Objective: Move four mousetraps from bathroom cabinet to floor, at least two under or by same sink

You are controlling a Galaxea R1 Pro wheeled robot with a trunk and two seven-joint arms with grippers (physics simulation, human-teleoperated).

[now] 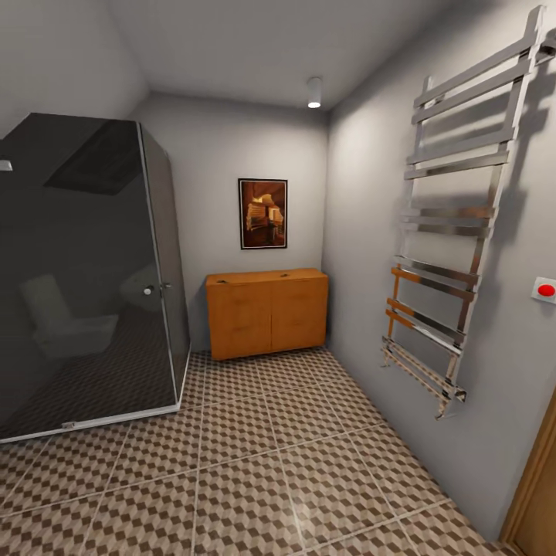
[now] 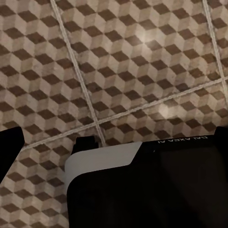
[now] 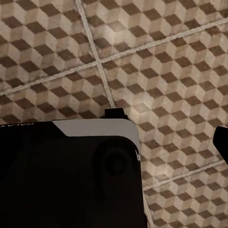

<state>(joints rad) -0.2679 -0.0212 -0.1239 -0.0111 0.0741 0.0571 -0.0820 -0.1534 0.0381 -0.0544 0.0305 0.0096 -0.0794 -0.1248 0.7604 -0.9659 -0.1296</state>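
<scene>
Standing at the left of the head view, a dark glass shower [image 1: 85, 270] reflects a pale toilet shape. To its right, against the far wall, sits the cabinet [image 1: 266, 310], orange-brown and low, its front closed, with two small dark specks on its flat top that are too small to identify. Above it hangs a framed picture [image 1: 262, 213], and a ceiling lamp [image 1: 313, 92] glows near the corner. On the right wall, a chrome towel rail [image 1: 455, 224] climbs upward, with a red button [image 1: 545, 290] beside it. The floor [image 1: 255, 463], tiled in a cube pattern, runs from the cabinet toward the camera.

Each wrist view looks down on the same tiles [image 2: 118, 61] [image 3: 156, 71] past a black and white part of the robot's body. A dark tip juts in at the edge of each view, but I cannot tell how far either claw is open or whether it holds anything. The cabinet stands well apart from both.
</scene>
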